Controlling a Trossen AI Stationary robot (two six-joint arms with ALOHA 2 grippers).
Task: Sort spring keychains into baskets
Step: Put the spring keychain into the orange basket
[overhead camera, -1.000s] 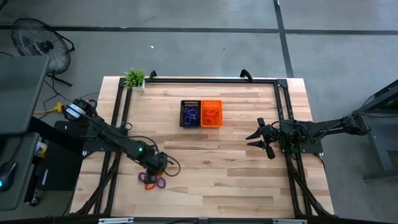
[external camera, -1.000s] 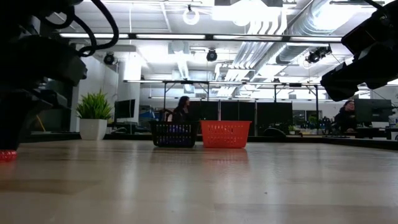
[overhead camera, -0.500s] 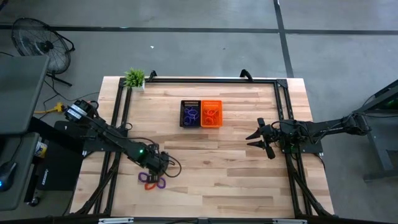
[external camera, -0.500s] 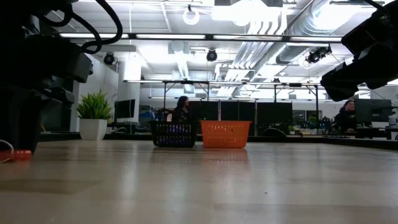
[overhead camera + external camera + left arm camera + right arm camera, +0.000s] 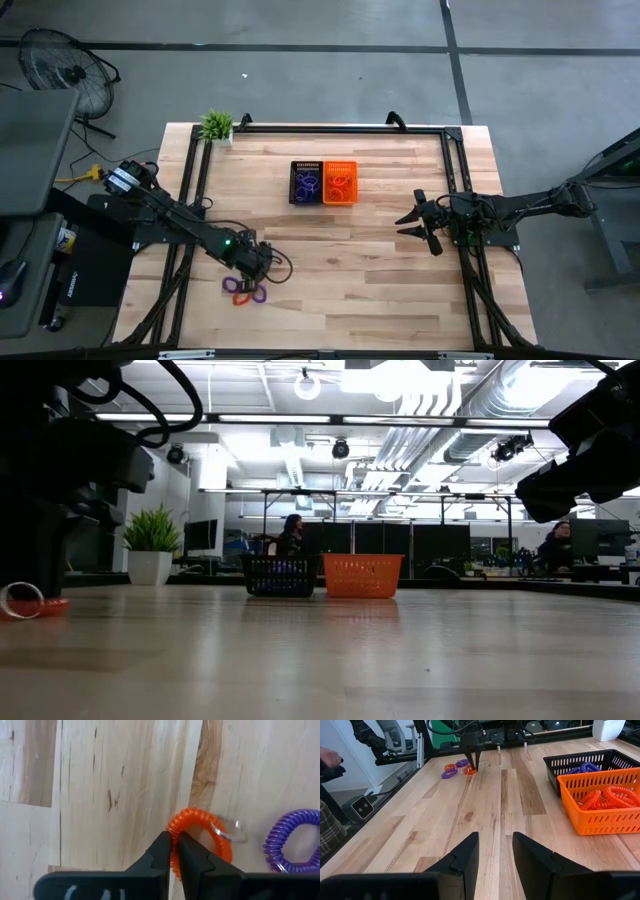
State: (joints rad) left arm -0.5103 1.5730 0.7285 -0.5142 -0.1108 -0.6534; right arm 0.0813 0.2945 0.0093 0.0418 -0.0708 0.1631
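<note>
One orange keychain point(image 5: 200, 842) flat, left hand point(image 5: 173, 851) pinching

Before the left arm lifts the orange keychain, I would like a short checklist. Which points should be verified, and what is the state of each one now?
1. Left gripper shut on the orange keychain: ok; the fingertips pinch one side of its coil.
2. Purple keychain clear of the grip: ok; it lies beside, apart from the fingers.
3. Metal ring on the orange keychain free of the purple one: cannot tell.
4. Orange basket ready to take it: ok; it stands next to the black basket and holds orange coils.
5. Right gripper out of the way: ok; it waits open at the table's right side.
</note>
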